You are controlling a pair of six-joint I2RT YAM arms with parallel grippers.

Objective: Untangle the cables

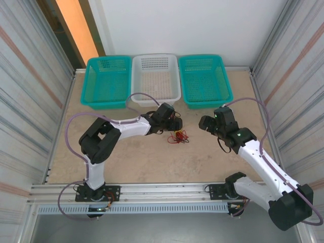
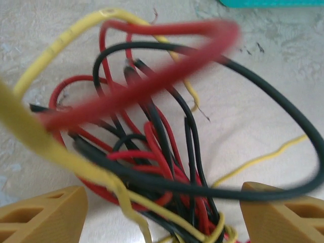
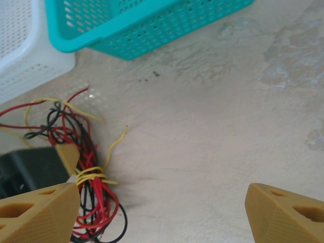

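Note:
The cables point(image 1: 178, 136) lie in one small tangle of red, black and yellow wires on the table's middle. My left gripper point(image 1: 172, 124) hangs over the bundle's far side. In the left wrist view the cables point(image 2: 152, 142) fill the gap between its tan fingers point(image 2: 45, 215), which stand wide apart; the left gripper point(image 2: 162, 202) is open around them. A yellow wire is wound round the bundle's waist point(image 3: 90, 173). My right gripper point(image 1: 205, 123) sits to the right of the tangle. The right gripper point(image 3: 162, 195) is open over bare table, and the cables point(image 3: 86, 202) lie beside its left finger.
Three baskets line the far edge: teal point(image 1: 106, 81), white point(image 1: 155, 76), teal point(image 1: 205, 78). The right wrist view catches the teal basket point(image 3: 136, 25) and the white one point(image 3: 25, 55). Corrugated walls close both sides.

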